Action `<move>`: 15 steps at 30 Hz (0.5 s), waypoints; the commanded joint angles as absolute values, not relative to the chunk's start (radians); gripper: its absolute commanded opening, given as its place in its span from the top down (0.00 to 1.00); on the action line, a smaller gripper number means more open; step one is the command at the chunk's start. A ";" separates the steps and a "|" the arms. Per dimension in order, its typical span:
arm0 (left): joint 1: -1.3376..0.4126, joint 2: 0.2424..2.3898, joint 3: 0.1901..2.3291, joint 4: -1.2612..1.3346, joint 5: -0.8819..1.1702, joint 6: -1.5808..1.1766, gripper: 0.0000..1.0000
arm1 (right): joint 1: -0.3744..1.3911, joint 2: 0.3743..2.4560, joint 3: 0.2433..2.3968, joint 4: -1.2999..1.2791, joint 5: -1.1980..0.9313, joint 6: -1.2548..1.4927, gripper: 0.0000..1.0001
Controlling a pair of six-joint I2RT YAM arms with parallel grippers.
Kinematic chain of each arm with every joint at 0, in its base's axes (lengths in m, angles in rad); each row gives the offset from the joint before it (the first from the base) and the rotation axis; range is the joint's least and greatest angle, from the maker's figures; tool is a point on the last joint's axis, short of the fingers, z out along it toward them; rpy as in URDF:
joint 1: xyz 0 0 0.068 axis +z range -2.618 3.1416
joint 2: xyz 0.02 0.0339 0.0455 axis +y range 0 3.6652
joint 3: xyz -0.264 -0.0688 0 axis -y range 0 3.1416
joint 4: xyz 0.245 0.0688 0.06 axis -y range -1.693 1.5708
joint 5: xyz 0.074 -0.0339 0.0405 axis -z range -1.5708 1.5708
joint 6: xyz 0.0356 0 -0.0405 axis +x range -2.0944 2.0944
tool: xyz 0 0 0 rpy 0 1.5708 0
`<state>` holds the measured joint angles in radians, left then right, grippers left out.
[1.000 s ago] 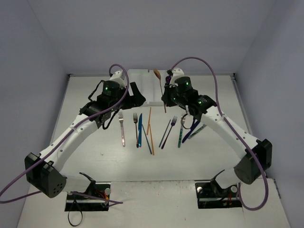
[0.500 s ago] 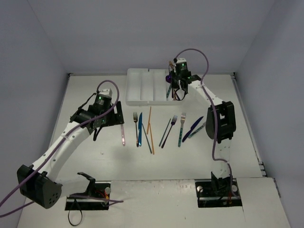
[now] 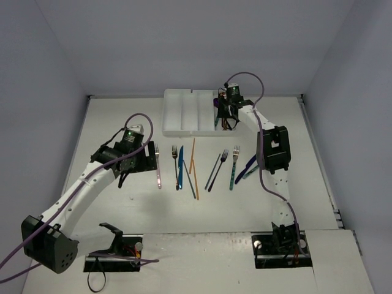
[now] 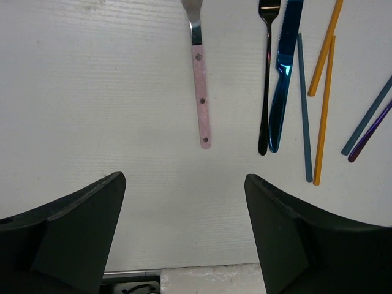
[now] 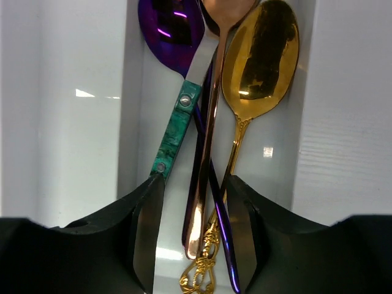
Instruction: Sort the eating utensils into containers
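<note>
**Spoons in the tray's right slot, loose cutlery in a row on the table**

From overhead, the left gripper (image 3: pixel 149 160) is seen over the table (image 3: pixel 110 116), just left of a pink-handled fork (image 3: pixel 157 166). Its jaws cannot be judged from there. In the left wrist view they are shown spread wide, with only bare table between the fingers (image 4: pixel 86 226). The fork lies beyond them, untouched, its tines towards the far side.

To the right of it, a black fork (image 4: pixel 265 73), a blue knife (image 4: pixel 283 67), a grey-blue chopstick (image 4: pixel 303 110) and two orange chopsticks (image 4: pixel 323 92) are laid roughly parallel. The black fork and the knife are close enough that contact cannot be ruled out. Another grey-blue chopstick and a dark fork's handle are cut off by the right edge of that view.

Further right, a teal-handled fork (image 3: pixel 233 168) and some blue pieces (image 3: pixel 248 165), partly hidden behind the right arm, are taken in only from overhead.

The white tray (image 3: pixel 184 113) is set at the far side of the table, and the right gripper (image 3: pixel 222 117) is held over its rightmost compartment. The contents are barely made out from above.

They are shown clearly in the right wrist view. A purple spoon (image 5: pixel 168 27), a teal-handled utensil (image 5: pixel 174 135) whose head is hidden, a copper spoon (image 5: pixel 205 159) and a gold spoon (image 5: pixel 260 55) are bunched together in that one compartment, their handles crossing. The right jaws are partly spread, with the handle ends lying between the fingers (image 5: pixel 147 239). None is seen to be clamped.
</note>
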<state>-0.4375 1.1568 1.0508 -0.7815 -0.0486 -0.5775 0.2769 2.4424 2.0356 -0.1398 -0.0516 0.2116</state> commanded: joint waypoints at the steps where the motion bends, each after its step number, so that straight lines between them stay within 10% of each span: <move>1: -0.430 1.221 1.077 -0.780 -0.051 -0.585 0.24 | 0.283 2.248 2.026 -0.097 -0.009 0.204 0.54; 15: -0.430 1.604 1.178 -0.682 -0.093 -0.633 0.45 | 0.285 1.561 1.393 -0.101 0.077 0.249 0.51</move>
<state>-0.4362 1.5689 1.1097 -0.7315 -0.0578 -0.6068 0.2821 1.7446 1.5176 -0.1148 0.0664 0.2156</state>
